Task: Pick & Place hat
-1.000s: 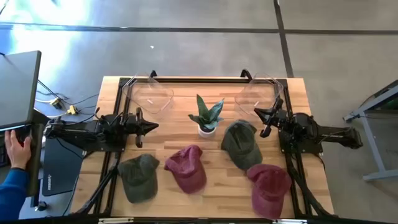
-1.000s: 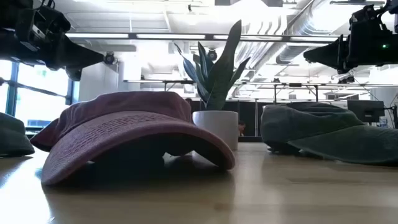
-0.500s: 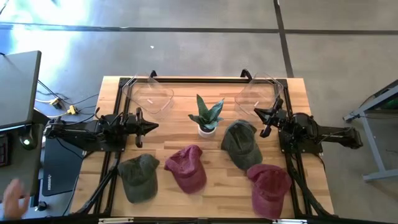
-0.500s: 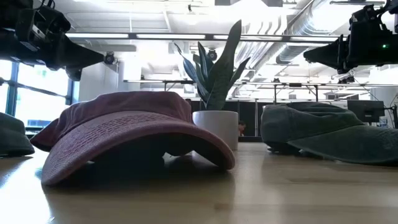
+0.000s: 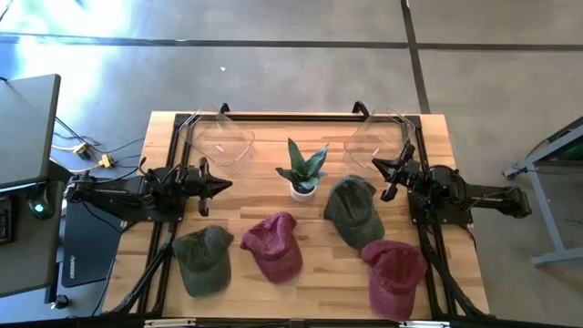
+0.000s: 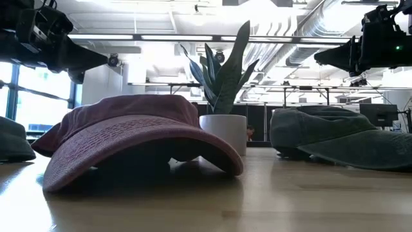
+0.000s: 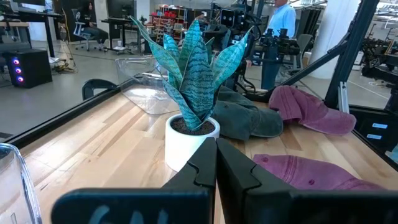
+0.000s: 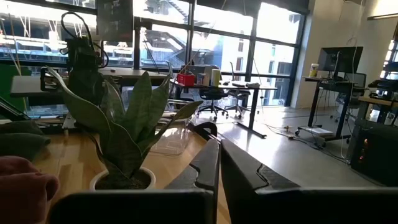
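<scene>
Several caps lie crown up on the wooden table: a green cap [image 5: 203, 258] near left, a maroon cap [image 5: 273, 246] in the near middle, a green cap [image 5: 353, 210] right of centre, a maroon cap [image 5: 395, 272] near right. My left gripper [image 5: 226, 186] hovers shut at the left, above the table, pointing right. My right gripper [image 5: 377, 165] hovers shut at the right, pointing left. Both touch nothing.
A potted snake plant [image 5: 303, 171] stands at the table's middle between the grippers. Two clear plastic bins stand at the far edge, one left [image 5: 217, 139] and one right [image 5: 378, 139]. A person [image 7: 281, 25] stands in the room beyond the table.
Both arms have kept still. A person's hand and sleeve at the picture's left edge, beside the table, have drawn away and gone out of view.
</scene>
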